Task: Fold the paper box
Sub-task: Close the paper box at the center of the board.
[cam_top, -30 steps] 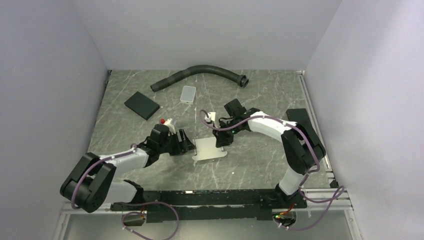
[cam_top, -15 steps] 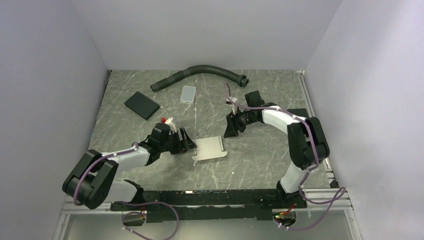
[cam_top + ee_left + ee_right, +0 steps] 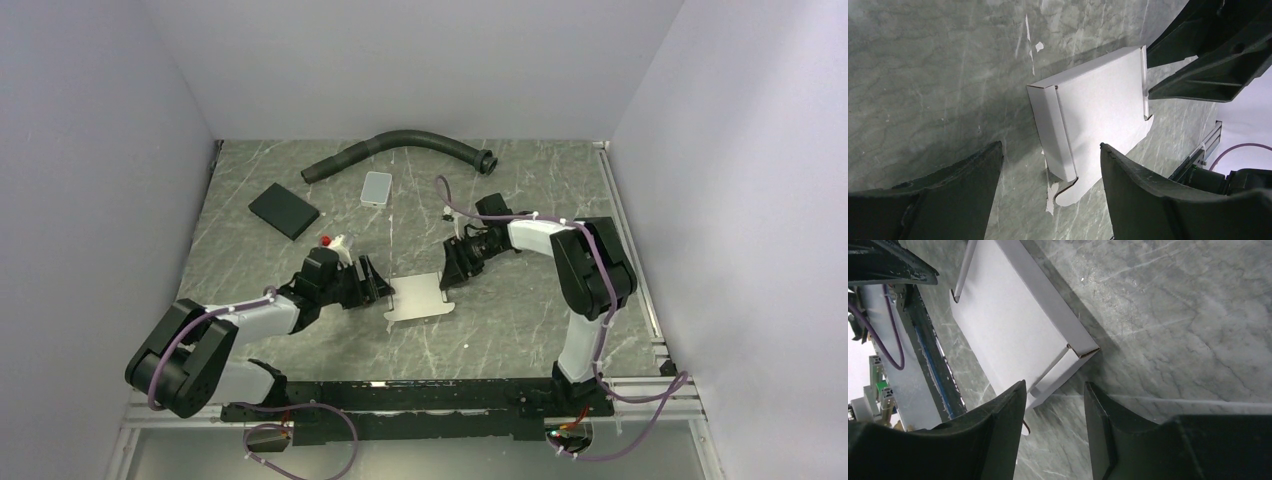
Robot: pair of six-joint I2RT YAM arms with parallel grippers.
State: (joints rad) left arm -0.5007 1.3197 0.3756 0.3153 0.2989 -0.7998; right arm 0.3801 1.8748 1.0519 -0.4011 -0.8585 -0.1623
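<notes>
The paper box lies flat on the marble table as a slim white carton, with a rounded tab sticking out at its near left. In the left wrist view the paper box has a narrow folded side facing me. My left gripper stands open just left of it, with nothing between its fingers. My right gripper is open at the box's far right corner. In the right wrist view the paper box ends beside my left fingertip, and my right gripper holds nothing.
A black hose curves along the back. A light grey tile and a black pad lie at the back left. A small white and red object sits behind my left wrist. The right arm's fingers show beyond the box.
My right gripper left the box's far edge, opened, swung back to the right, and has come back to the box's far right corner. The left arm and box stayed put.
</notes>
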